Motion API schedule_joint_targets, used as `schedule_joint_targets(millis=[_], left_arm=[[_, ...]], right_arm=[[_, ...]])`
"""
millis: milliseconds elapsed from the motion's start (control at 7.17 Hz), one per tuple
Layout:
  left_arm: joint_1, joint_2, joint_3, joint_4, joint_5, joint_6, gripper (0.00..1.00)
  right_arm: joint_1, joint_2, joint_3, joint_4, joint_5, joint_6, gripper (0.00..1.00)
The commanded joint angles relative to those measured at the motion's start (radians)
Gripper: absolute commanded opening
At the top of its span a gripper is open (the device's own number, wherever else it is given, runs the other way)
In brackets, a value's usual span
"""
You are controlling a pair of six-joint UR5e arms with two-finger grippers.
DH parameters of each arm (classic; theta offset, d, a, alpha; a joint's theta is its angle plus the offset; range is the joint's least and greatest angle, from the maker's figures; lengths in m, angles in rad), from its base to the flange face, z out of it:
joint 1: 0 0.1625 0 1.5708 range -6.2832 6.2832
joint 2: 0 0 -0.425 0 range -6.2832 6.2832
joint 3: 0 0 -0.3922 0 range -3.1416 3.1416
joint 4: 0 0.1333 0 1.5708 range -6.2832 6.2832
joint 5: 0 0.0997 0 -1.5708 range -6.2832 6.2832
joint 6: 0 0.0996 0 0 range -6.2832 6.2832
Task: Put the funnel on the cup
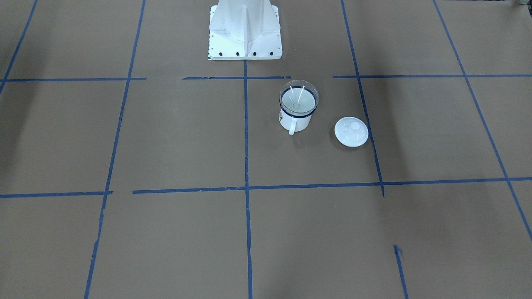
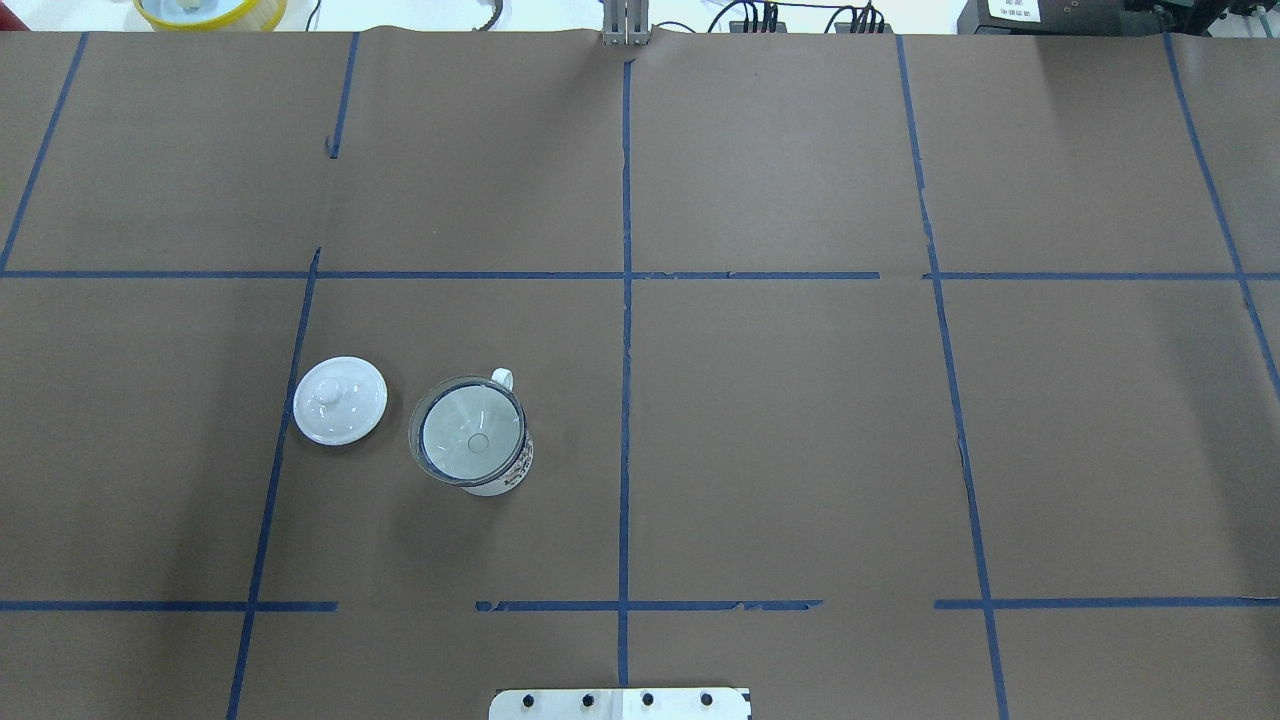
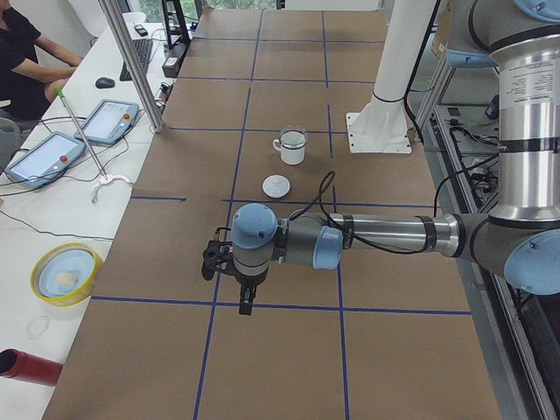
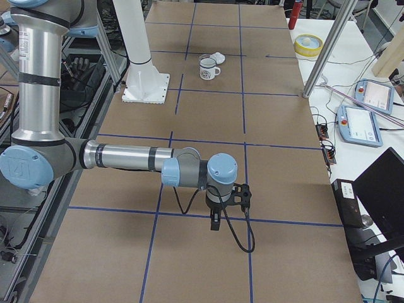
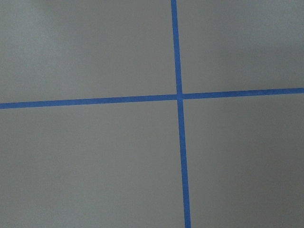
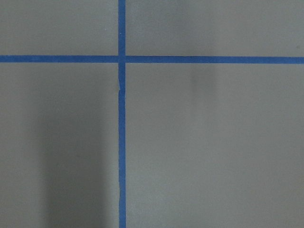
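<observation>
The clear funnel (image 1: 299, 98) sits upright in the mouth of the white cup (image 1: 294, 121), which has a dark blue rim and a handle. Both stand on the brown table near the robot base, also in the overhead view, funnel (image 2: 470, 436) on cup (image 2: 512, 474). My left gripper (image 3: 248, 302) hangs over a tape crossing far from the cup, seen only in the exterior left view. My right gripper (image 4: 215, 224) hangs at the other end of the table, seen only in the exterior right view. I cannot tell whether either is open or shut. Both wrist views show only bare table and tape.
A round white knobbed lid (image 1: 351, 131) lies flat beside the cup. The white robot base (image 1: 245, 33) stands behind the cup. A yellow bowl (image 3: 63, 273), tablets (image 3: 107, 121) and a metal post (image 3: 131, 61) stand along the operators' side, where a person sits.
</observation>
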Motion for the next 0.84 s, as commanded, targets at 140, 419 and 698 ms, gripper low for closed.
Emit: schedule_joint_targets(millis=[140, 419, 698], left_arm=[[0.0, -0.001, 0.005, 0.0, 0.0, 0.0, 1.0], [0.0, -0.006, 0.009, 0.0, 0.0, 0.0, 1.0], [0.0, -0.009, 0.012, 0.0, 0.0, 0.0, 1.0]], right_arm=[[0.0, 0.0, 0.0, 0.0, 0.0, 0.0, 1.0], [0.0, 0.0, 0.0, 0.0, 0.0, 0.0, 1.0], [0.0, 0.0, 0.0, 0.0, 0.0, 0.0, 1.0]])
